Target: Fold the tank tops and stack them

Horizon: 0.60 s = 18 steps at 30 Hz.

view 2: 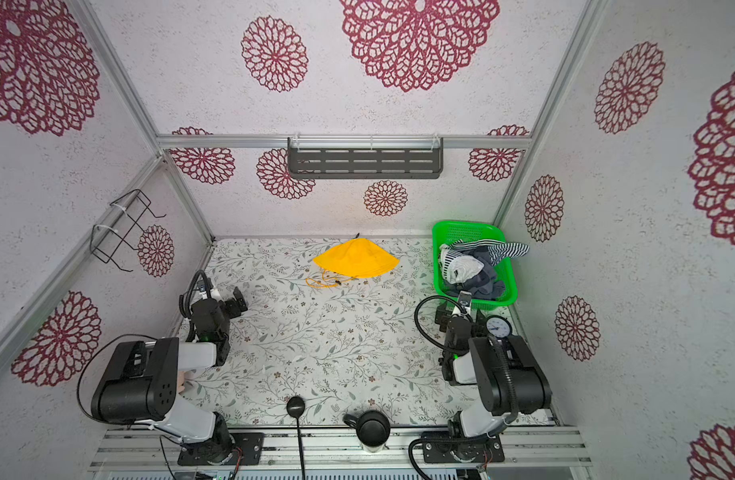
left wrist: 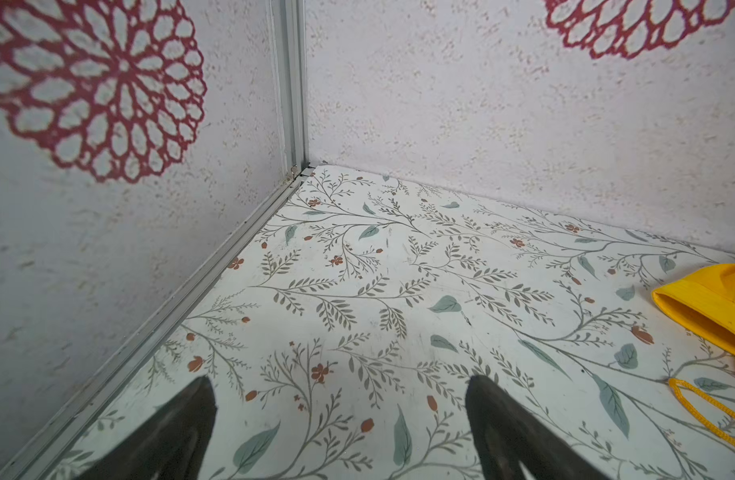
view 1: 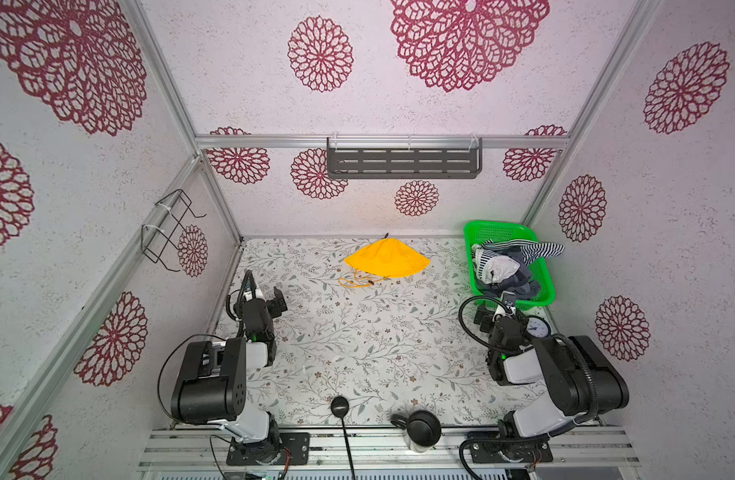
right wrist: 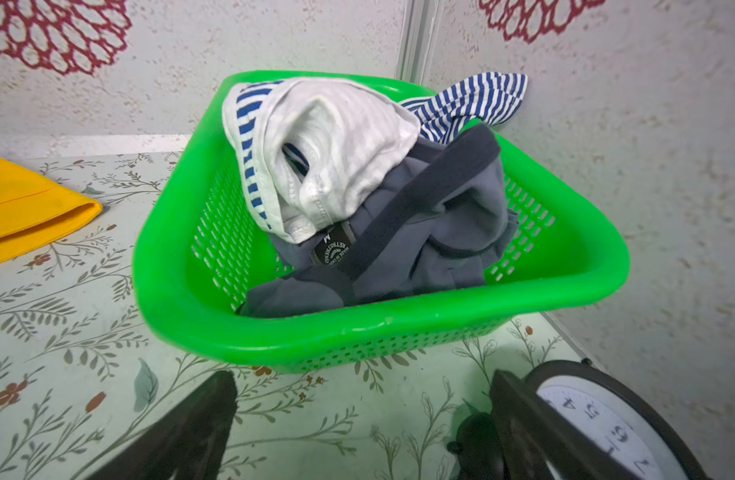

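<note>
Tank tops point(view 1: 505, 268) were all bunched in the green perforated plastic basket point(view 1: 498, 227) at the far right corner of the floral-print worktop point(view 1: 357, 353). None were laid out.

The pile was crumpled, so it had no clean long axis (the basket's own long side ran near-to-far in both top views). One navy-and-white striped top point(view 1: 542, 249) hung over the basket's right rim, with its free end pointing at the right wall. The second striped top point(right wrist: 328, 149), pale inner side out, sat on the slate blue-grey top point(right wrist: 448, 232).

The right wrist view showed detail the top views didn't resolve. The slate top's dark trim band ran diagonally across the pile, and a black neck label point(right wrist: 331, 249) was marked "M".

Only the top views gave the full layout. The yellow cloth hat point(view 1: 386, 259) lay mid-back on the worktop, and its yellow cord point(view 1: 357, 281) trailed toward the near side. The left wrist view took in just the worktop's back-left corner, the hat's brim edge and a loop of cord.

Left pincer point(left wrist: 338, 382) was spread wide with nothing between the fingers. It sat over the worktop's left side, well apart from the basket.

Right pincer point(right wrist: 365, 374) was spread wide too, also empty, just short of the basket's near wall. A round black-rimmed clock with a white face point(right wrist: 598, 419) sat just beside one finger; I couldn't tell whether they touched.
</note>
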Available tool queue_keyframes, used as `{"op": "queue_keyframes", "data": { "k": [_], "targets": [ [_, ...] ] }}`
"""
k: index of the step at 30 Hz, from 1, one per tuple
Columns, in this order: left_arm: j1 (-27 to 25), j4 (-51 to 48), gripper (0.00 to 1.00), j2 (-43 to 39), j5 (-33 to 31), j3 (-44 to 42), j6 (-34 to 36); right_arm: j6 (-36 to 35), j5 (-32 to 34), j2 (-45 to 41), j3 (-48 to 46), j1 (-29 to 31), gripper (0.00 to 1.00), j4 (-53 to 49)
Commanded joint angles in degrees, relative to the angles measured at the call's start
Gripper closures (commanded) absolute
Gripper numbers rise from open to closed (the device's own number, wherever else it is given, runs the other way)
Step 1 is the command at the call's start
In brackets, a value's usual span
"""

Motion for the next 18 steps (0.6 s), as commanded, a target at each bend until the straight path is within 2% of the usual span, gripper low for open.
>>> {"op": "queue_keyframes", "data": {
  "k": [1, 18],
  "targets": [
    [0.44, -0.41, 0.03, -1.38, 0.37, -0.49, 0.93, -0.40, -0.35, -1.76, -0.01, 0.16, 0.01, 2.51],
    [0.37, -0.47, 0.03, -1.38, 0.37, -0.40, 0.92, 0.64, -2.05, -2.01, 0.70, -0.96, 0.01, 0.71]
  ]
}}
